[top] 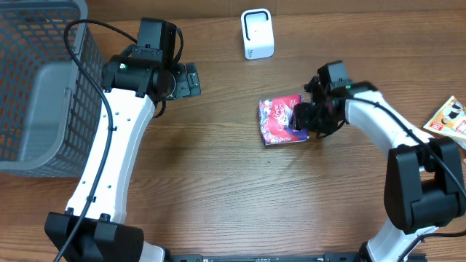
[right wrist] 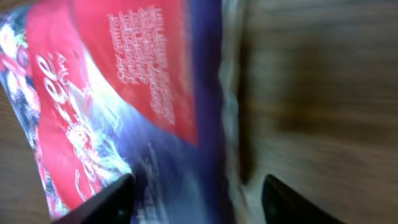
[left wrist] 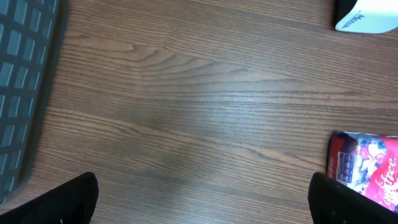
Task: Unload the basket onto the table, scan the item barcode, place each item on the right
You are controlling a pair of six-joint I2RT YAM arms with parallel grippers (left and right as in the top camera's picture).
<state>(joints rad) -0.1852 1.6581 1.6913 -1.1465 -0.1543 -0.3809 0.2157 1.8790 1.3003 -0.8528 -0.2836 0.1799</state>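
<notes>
Wooden worktop (top: 218, 182): a red-and-blue packet (top: 279, 121) is laid flat right of centre, near the white scanner (top: 256, 33). Its right edge is straddled by the right hand (top: 304, 120); a grip cannot be told. The left hand (top: 186, 78) is spread, empty. The packet is judged light, floppy and slick, best pinched at the sealed edge.

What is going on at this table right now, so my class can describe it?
The right gripper is at the right edge of a red and blue packet lying flat on the table. Its jaws straddle that edge, open, not yet clamped. The left gripper hovers open and empty near the grey basket. The white scanner stands at the far side, apart from the packet.
</notes>
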